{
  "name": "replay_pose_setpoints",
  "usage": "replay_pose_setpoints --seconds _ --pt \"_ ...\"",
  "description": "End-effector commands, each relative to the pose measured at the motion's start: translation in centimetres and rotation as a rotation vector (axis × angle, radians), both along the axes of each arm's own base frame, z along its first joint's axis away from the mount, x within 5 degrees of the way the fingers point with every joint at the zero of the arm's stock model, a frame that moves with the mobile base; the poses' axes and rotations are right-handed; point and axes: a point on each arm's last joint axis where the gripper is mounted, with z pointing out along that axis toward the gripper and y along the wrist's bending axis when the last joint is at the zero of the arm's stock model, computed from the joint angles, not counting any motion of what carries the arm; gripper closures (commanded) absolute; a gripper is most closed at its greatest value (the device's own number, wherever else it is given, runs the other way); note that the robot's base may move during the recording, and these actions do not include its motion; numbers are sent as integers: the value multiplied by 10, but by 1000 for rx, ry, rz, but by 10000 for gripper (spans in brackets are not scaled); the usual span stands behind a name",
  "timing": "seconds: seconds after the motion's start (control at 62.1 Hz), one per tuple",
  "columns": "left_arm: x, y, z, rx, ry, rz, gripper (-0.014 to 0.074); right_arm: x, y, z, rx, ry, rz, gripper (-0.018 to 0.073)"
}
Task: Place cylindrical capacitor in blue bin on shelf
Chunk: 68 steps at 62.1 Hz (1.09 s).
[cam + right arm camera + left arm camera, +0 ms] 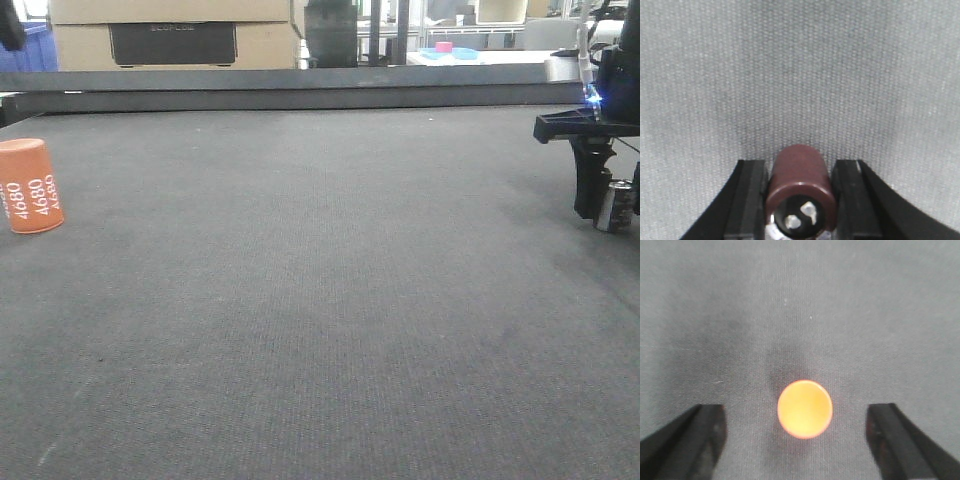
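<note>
The cylindrical capacitor (800,175) is a short dark cylinder whose black end face has two silvery terminals. My right gripper (799,167) is shut on it, one finger pressed against each side. In the front view the right gripper (612,203) holds the capacitor (613,208) at carpet level by the table's right edge. My left gripper (797,442) is open, hanging high over the orange "4680" cylinder (805,409), which is seen end-on between the fingers. The shelf is out of view. A blue shape (30,50) at the far back left may be the blue bin; I cannot tell.
The orange cylinder (30,185) stands on the grey carpeted table (320,300) at the far left. A dark rail (300,90) runs along the table's back edge. Behind it are cardboard boxes (170,35) and a pink item on blue dishes (445,50).
</note>
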Motion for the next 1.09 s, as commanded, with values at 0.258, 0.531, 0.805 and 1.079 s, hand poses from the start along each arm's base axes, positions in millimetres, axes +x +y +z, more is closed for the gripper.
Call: replay_pose_setpoints --seconds 0.258,0.531,0.805,1.079 --pt "38 -3 -41 26 167 0 99 -1 -2 2 -16 11 10 724" --pt "46 -7 -58 24 200 -6 99 -1 -2 2 -16 11 10 724" --pt "47 -15 -64 37 213 -47 99 0 -2 2 -15 2 9 724" --pt "52 -19 -90 72 294 -60 99 0 -2 2 -15 2 9 724"
